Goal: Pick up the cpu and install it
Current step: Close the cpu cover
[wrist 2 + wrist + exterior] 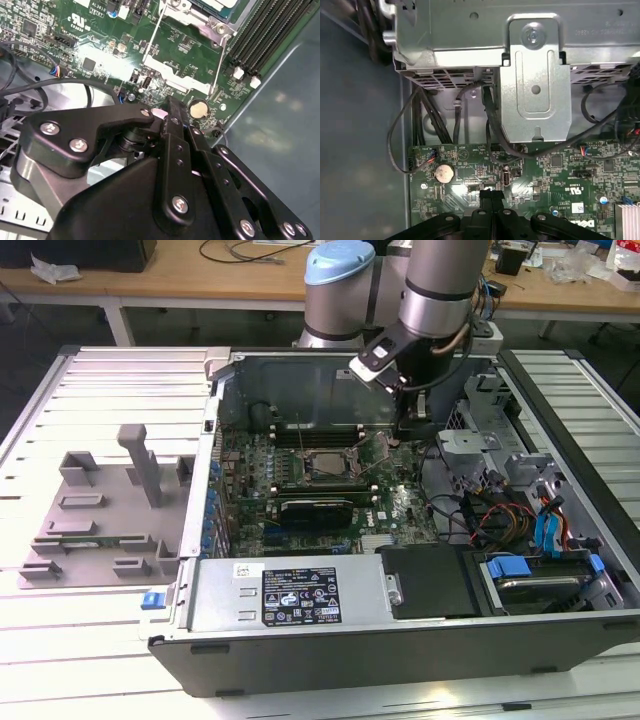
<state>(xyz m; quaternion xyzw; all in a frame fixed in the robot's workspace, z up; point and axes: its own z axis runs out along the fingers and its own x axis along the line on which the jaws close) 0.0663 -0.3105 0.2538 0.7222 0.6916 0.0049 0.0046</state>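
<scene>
Already the cpu lies flat mid-motherboard inside the open computer case. Just beside it, toward the exterior view's right, the fingers are clenched together, empty, near a coin cell.

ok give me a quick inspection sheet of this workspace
surface: white slatted table with an open case on it
job's things: cpu lies flat on the board, apparently seated
clutter: grey fixture at the exterior view's left of the case
grippers: gripper shut, low over the board near a coin cell
cables: black leads run down to the board edge
surroundings: wooden benches behind
</scene>
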